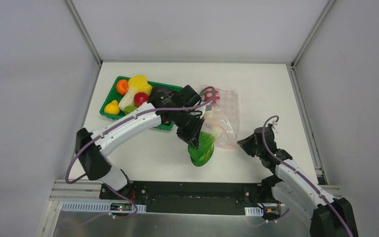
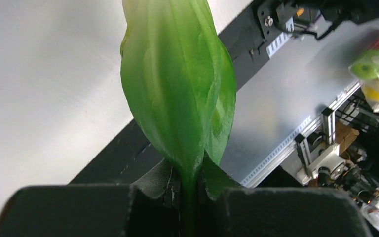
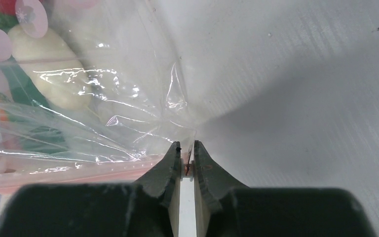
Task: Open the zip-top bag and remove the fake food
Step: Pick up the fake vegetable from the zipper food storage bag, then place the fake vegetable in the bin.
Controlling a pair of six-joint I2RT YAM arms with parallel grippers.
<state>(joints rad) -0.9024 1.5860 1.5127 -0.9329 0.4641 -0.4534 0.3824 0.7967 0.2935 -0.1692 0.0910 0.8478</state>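
The clear zip-top bag lies on the table, its pink zip strip at the near edge. My right gripper is shut on the bag's corner by the zip strip; in the top view it sits at the bag's right front corner. A white oblong radish and other fake food remain inside the bag. My left gripper is shut on the green leaves. In the top view it holds the leaves just left of the bag mouth.
A green tray at the back left holds an orange, a yellow-white napa cabbage, a red apple, a yellow pear-shaped fruit and a purple eggplant. The black mounting rail runs along the near edge.
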